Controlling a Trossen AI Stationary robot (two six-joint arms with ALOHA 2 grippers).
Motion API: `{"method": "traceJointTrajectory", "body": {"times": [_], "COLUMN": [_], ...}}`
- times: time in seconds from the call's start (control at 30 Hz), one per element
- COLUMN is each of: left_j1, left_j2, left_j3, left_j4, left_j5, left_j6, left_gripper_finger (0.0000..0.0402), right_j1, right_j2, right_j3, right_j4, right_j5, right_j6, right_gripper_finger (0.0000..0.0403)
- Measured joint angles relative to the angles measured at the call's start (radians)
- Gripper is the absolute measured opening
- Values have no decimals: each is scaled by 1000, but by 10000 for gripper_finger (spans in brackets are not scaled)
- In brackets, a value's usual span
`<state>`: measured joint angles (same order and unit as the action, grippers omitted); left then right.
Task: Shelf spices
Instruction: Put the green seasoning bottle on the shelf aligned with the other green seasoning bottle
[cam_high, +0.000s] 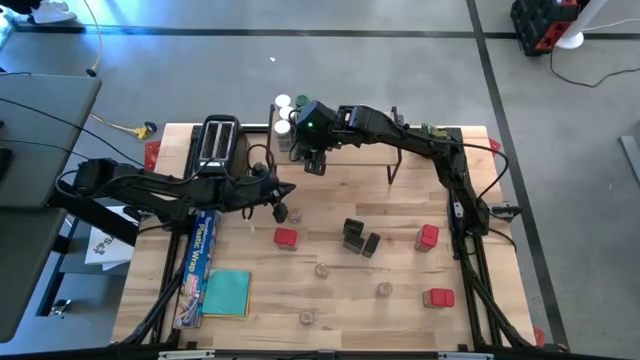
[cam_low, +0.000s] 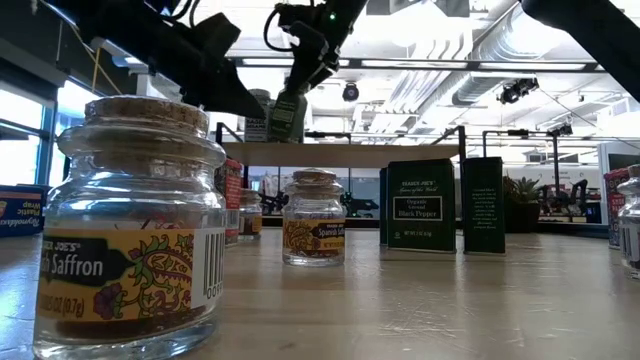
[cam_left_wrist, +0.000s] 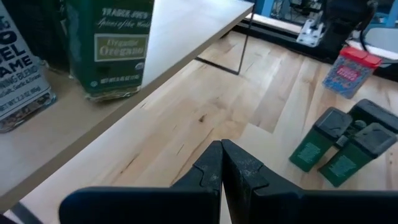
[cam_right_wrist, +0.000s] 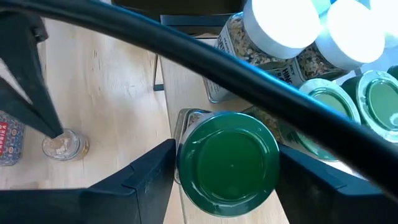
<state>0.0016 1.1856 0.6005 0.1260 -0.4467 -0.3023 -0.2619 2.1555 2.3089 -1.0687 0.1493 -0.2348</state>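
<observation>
**benchrat:** Over the far-left corner of the low wooden-topped shelf with thin black legs (cam_high: 400, 155), seen from above, the right gripper (cam_high: 316, 160) sits right beside the white-lidded jars (cam_high: 284, 103). Left gripper (cam_high: 281, 208) hangs low over the pale plank worktop (cam_high: 330, 300), just in front of that shelf. Red tins (cam_high: 286, 238), black-topped green boxes (cam_high: 354, 236) and tiny cork-topped jars (cam_high: 322, 269) lie scattered, all unshelved.

**spicefan:** Table-level camera backs that up: a clear saffron jar (cam_low: 130, 240) close to the lens, a second small one (cam_low: 314, 232), three dark pepper boxes (cam_low: 421, 205) standing upright, and a green jar on the shelf under the arm.

**benchrat:** Left wrist camera: fingers (cam_left_wrist: 211, 174) pinched together on nothing. An oregano jar (cam_left_wrist: 109, 46) stands near the shelf's front edge, three black-topped green boxes stand upright on the boards beyond.

**spicefan:** Right wrist camera: a green-lidded jar (cam_right_wrist: 227, 160) sits gripped between the jaws, fingers against both sides, its base looks planted at the shelf's end. I'd call it a placement not yet let go. Next it needs a release and a straight lift; neighbours are packed tight on one side, the shelf edge runs just along the other, so any sideways nudge could tip it off. Loads of free shelf further right.
</observation>
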Motion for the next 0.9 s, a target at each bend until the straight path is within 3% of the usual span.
{"method": "traceJointTrajectory", "body": {"times": [0.53,0.9], "left_j1": [5,5], "left_j2": [6,6], "left_j3": [0,-1], "left_j4": [1,9], "left_j5": [0,18], "left_j6": [0,-1], "left_gripper_finger": [0,0], "right_j1": [1,0], "right_j2": [-4,-16], "right_j3": [47,46], "right_j4": [23,5], "right_j5": [67,-1], "right_j6": [-60,-87], "right_gripper_finger": [241,241]}}
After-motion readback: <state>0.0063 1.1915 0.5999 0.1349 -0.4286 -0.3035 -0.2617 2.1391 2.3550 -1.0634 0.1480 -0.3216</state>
